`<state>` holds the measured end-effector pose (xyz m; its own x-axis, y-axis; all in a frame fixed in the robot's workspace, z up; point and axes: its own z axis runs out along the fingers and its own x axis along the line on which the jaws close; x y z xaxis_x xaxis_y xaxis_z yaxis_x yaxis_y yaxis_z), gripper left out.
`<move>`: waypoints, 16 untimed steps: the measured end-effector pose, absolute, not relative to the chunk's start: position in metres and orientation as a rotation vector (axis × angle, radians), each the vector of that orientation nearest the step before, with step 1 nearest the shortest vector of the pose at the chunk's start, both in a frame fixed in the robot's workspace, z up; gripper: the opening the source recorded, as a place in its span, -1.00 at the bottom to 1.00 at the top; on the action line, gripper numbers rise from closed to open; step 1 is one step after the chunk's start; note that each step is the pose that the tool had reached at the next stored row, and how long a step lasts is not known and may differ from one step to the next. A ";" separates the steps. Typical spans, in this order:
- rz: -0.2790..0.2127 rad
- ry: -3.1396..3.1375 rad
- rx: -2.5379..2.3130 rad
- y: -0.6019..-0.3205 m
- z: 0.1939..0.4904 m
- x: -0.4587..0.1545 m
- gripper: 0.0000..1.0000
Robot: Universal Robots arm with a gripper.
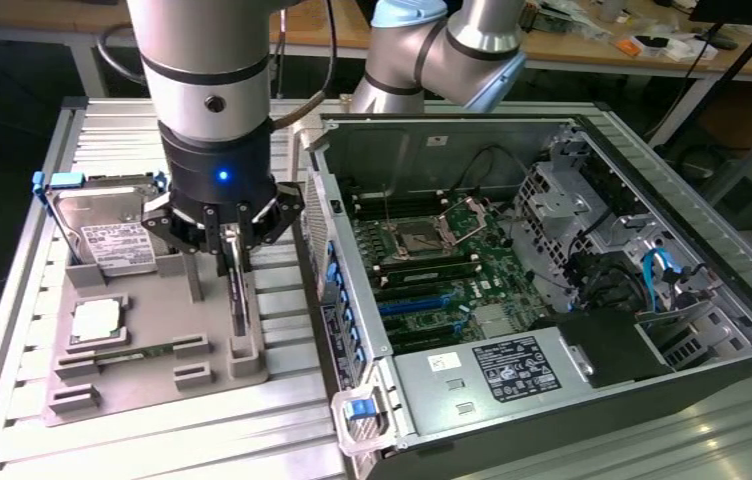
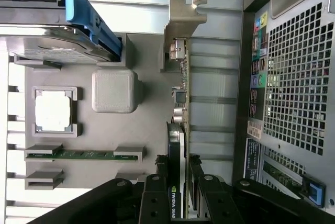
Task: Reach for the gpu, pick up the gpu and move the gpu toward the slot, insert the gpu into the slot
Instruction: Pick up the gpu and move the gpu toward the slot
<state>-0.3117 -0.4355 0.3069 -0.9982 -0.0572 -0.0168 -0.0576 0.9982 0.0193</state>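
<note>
The gpu (image 1: 237,300) is a thin dark card held on edge just above the grey holder tray (image 1: 149,345), at the side nearest the computer case. In the wrist view the gpu (image 2: 178,106) runs away from me, its silvery bracket (image 2: 184,20) at the far end. My gripper (image 1: 232,240) hangs straight down over the card. Its black fingers (image 2: 159,182) press both faces of the near end, and the gripper (image 2: 178,187) is shut on it. The card's lower edge has come up out of its holder in the tray. The slot (image 1: 416,300) lies among the blue connectors on the motherboard inside the case.
The open computer case (image 1: 696,330) lies at the exterior view's right, its perforated rear panel (image 2: 296,77) close beside the card. On the tray sit a silver hard drive (image 1: 109,235) with a blue clip, a square processor chip (image 1: 96,320) and a memory stick (image 2: 84,155).
</note>
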 end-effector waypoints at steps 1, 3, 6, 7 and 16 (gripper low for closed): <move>0.031 3.124 -0.090 -0.435 0.309 -0.312 -0.46; 0.031 3.124 -0.090 -0.435 0.313 -0.312 -0.46; 0.031 3.124 -0.090 -0.435 0.319 -0.312 -0.46; 0.031 3.124 -0.090 -0.435 0.321 -0.312 -0.46; 0.031 3.124 -0.090 -0.435 0.338 -0.312 -0.46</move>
